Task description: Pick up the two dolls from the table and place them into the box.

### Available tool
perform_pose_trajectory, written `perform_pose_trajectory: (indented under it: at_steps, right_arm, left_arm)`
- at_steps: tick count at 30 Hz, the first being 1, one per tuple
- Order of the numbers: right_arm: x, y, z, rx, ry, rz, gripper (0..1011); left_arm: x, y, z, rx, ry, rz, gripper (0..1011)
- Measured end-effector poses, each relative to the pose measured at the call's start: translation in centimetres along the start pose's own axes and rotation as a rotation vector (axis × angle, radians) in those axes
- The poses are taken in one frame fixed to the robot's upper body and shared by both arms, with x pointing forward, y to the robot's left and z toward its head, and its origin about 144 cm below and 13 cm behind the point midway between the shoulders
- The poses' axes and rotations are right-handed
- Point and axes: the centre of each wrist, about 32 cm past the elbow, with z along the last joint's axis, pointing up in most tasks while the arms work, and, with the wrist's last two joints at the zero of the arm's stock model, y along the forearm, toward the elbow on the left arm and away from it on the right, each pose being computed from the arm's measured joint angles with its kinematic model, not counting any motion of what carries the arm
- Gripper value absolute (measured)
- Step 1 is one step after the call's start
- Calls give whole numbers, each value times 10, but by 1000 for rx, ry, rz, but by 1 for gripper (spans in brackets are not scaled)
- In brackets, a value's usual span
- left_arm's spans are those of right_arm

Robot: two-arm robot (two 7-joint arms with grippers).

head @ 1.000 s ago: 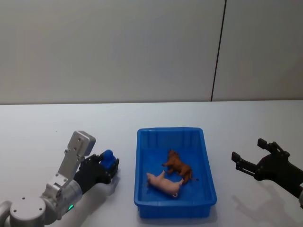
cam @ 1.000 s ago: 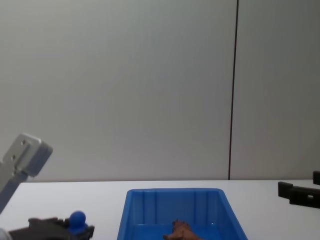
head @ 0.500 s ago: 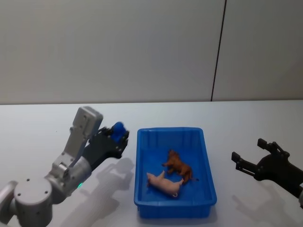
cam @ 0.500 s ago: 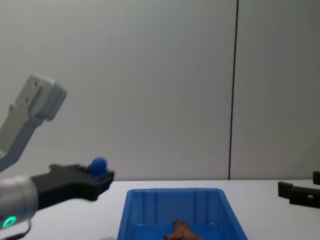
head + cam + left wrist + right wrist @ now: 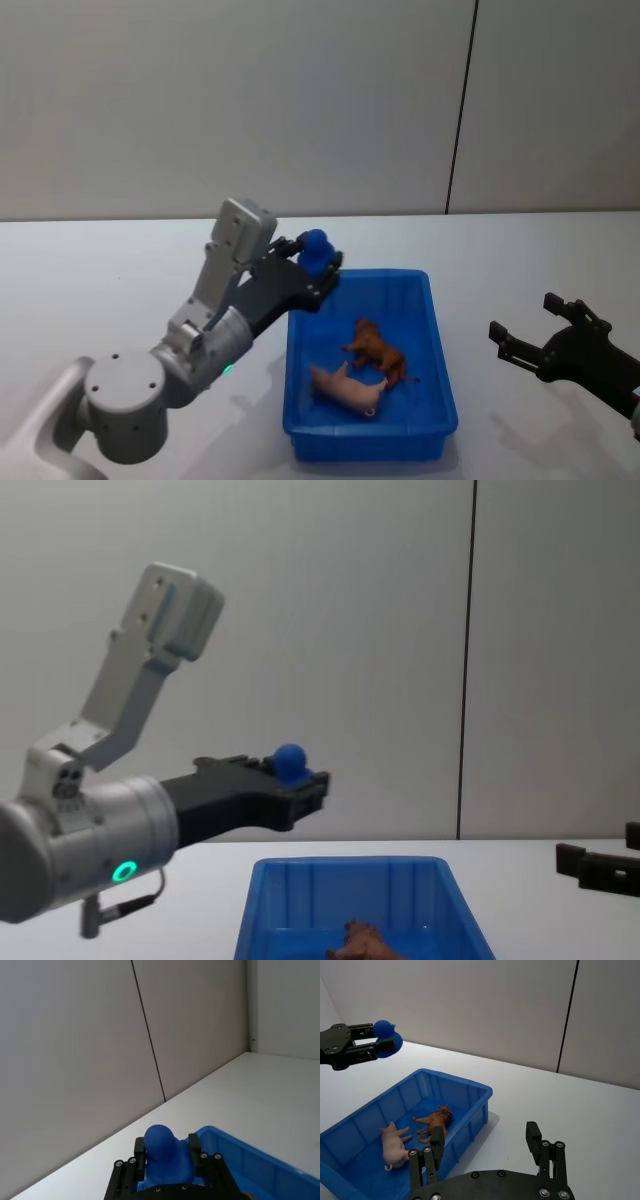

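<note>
- the black right gripper (image 5: pixel 487 1160) is parked low over the plain white flat table (image 5: pixel 90 270) on the robot's right side, well apart from the bright blue rectangular plastic box (image 5: pixel 440 395); its fingers stand wide apart with nothing between them.
- inside the box, near the front wall, lies the pale pink toy pig (image 5: pixel 345 387) on its side, its long axis slanting across the floor of the box. just behind it, touching or almost touching, lies the brown maned toy lion (image 5: pixel 377 350), also slanting.
- the black left gripper (image 5: pixel 312 262) is raised high above the table, over the box's far-left corner. it is closed around the small blue round-topped toy piece (image 5: pixel 318 247), and the round top stands up between the 2 fingers.
- the relation that matters for the next move: the open inside of the box lies below the left gripper and a little to the robot's right and nearer to the body. i judge the piece is at the rim line, not yet surely over the floor, so a short move inward and down seems needed before letting go.
- the left arm is the nearer one to this work; the right arm is idle.
- hard to see: the lower part of the blue piece is hidden by the fingers, so its full shape is not clear. in the chest view the front of the box and the pig are cut off, and the lion's upper part just shows. how high the piece is above the rim i cannot tell exactly.
</note>
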Motion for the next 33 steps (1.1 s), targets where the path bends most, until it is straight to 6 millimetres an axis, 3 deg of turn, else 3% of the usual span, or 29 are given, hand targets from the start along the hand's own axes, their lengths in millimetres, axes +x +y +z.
perform_pose_trajectory:
  at_steps: [16,33]
  right_arm:
    - [0,0,0,0,0,0,1001]
    - [0,0,0,0,0,0,1001]
  left_arm:
    - [-16,-12,11,-62,5,-38,983]
    - [-14,-9,20,-114,-12,-32,1001]
